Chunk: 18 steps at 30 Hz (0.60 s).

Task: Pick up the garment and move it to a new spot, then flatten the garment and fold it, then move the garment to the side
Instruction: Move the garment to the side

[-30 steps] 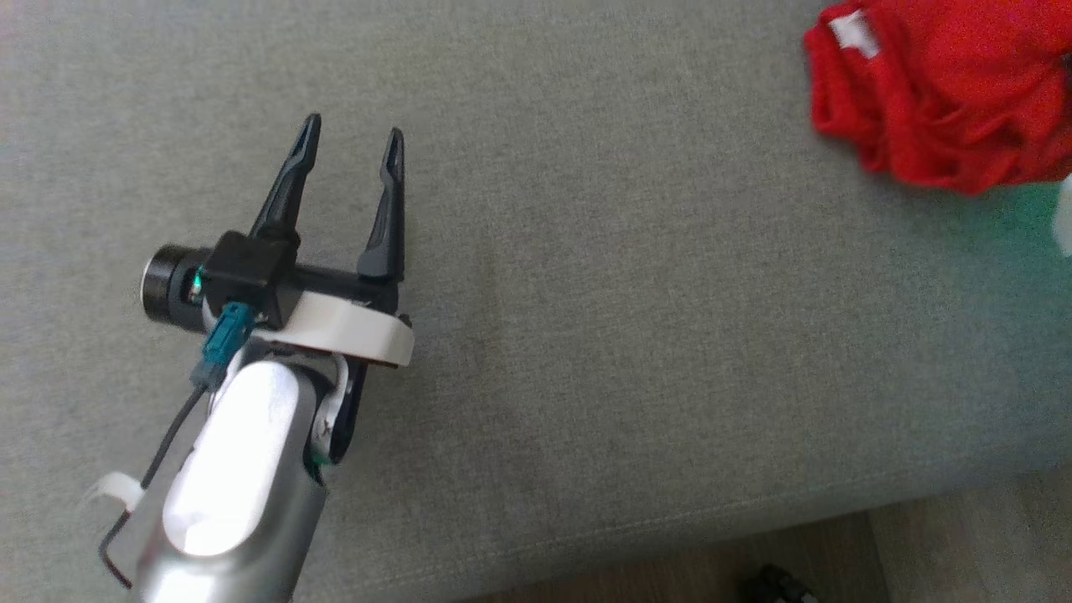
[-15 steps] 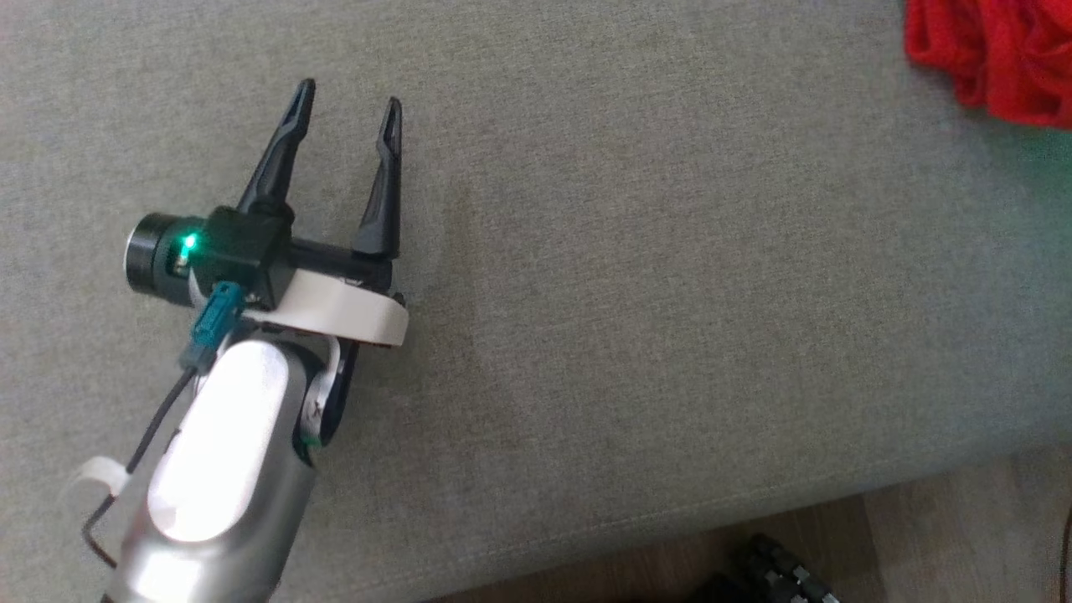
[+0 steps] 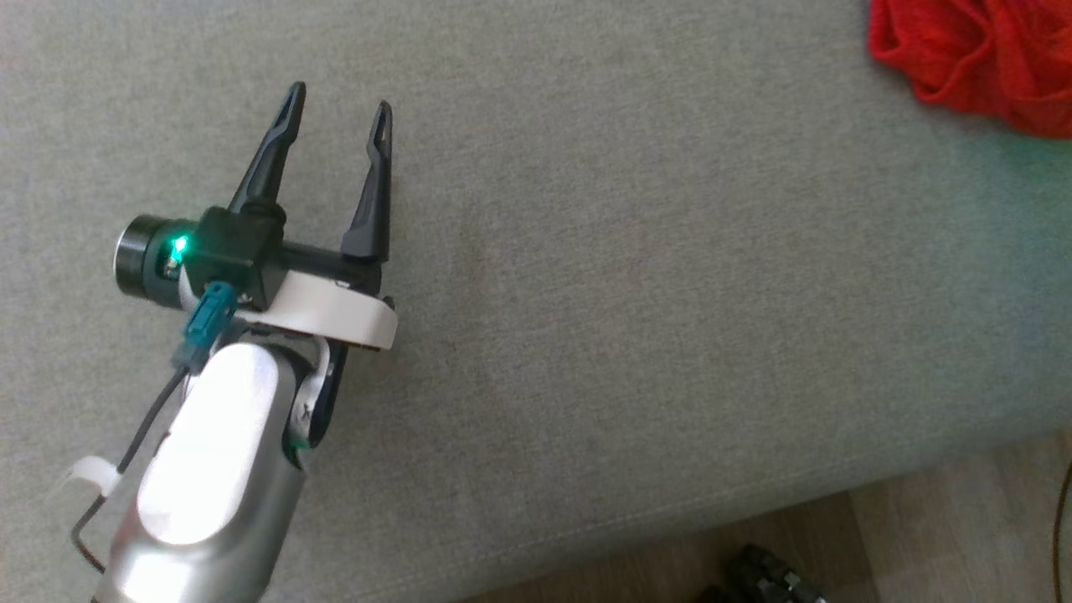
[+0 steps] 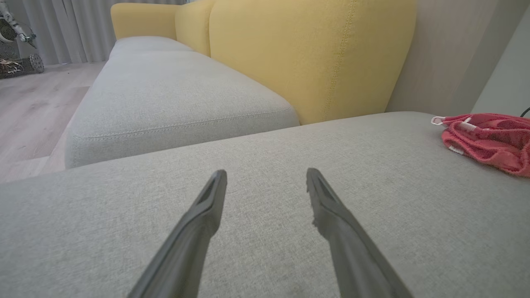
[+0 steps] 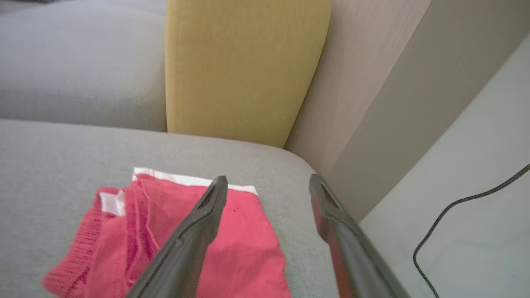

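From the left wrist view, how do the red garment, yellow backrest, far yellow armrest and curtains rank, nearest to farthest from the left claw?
From the left claw:
1. The red garment, right, and the yellow backrest, ahead: too close to call.
2. The far yellow armrest, upper left.
3. The curtains, beyond it, far left.

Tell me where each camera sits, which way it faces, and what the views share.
Head view: on the head, looking down at the grey cushion; open left gripper and pale forearm show.
Left wrist view: on the left wrist, looking across the cushion toward the yellow backrest; its two fingers show.
Right wrist view: on the right wrist, looking down at the red garment; right gripper, open, shows.
Shared: all three show the garment and cushion.
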Tool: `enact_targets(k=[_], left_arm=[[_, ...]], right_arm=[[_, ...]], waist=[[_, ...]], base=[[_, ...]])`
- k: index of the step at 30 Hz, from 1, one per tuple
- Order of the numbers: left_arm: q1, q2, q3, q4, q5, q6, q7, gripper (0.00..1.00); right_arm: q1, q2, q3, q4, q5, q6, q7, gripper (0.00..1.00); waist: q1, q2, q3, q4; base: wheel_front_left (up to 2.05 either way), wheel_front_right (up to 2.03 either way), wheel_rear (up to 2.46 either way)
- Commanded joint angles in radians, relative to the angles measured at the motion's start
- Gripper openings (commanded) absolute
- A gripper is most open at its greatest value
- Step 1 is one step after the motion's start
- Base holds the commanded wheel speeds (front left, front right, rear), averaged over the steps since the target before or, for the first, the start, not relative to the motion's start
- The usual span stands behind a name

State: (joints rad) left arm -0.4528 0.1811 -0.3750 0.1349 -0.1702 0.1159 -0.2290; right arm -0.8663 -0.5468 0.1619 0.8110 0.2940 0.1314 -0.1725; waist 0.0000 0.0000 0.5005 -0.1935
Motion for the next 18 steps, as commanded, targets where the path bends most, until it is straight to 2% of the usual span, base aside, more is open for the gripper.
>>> enact_targets(k=[1, 9, 18], left_arm=[[0.009, 0.023, 0.030, -0.025, -0.008, 0.008, 0.001, 1.00], [0.077, 0.024, 0.043, -0.005, -0.037, 0.026, -0.006, 1.00], [0.140, 0.012, 0.068, 0.014, -0.078, 0.047, -0.018, 1.00]], right_arm=[[0.056, 0.014, -0.024, -0.050, 0.007, -0.001, -0.030, 1.00], [0.254, 0.202, -0.120, -0.257, -0.016, -0.001, -0.066, 1.00], [0.452, 0.384, -0.149, -0.515, -0.063, -0.001, -0.019, 1.00]], waist=[[0.0000, 0.0000, -0.032, -0.007], [0.0000, 0.0000, -0.131, 0.007], [0.0000, 0.0000, -0.214, 0.090]], base=[[0.00, 0.00, 0.00], [0.00, 0.00, 0.00], [0.00, 0.00, 0.00]])
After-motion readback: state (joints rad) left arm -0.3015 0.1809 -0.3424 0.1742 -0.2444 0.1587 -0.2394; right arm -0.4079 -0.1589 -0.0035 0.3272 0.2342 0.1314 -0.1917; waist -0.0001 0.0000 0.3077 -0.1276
